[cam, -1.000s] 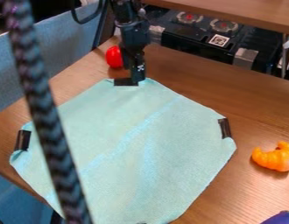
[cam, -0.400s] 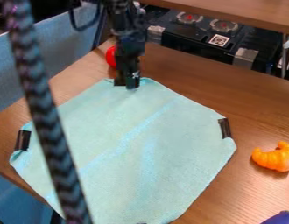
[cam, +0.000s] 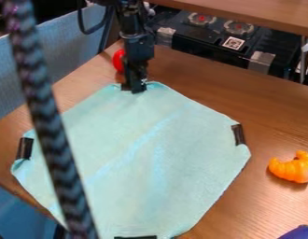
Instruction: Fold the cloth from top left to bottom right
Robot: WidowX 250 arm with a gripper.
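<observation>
Cloth (cam: 181,163) spread mid-surface (cam: 275,112) | claw (cam: 136,88) at cloth's 12 o'clock edge; we can't tell its opening or grip | we risk losing the edge through shallow pinching, or dragging everything by pulling low

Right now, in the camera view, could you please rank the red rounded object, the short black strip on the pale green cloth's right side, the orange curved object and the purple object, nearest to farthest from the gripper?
1. Red rounded object, behind the gripper
2. Black strip, cloth's right side
3. Orange curved object, right
4. Purple object, bottom right
</observation>
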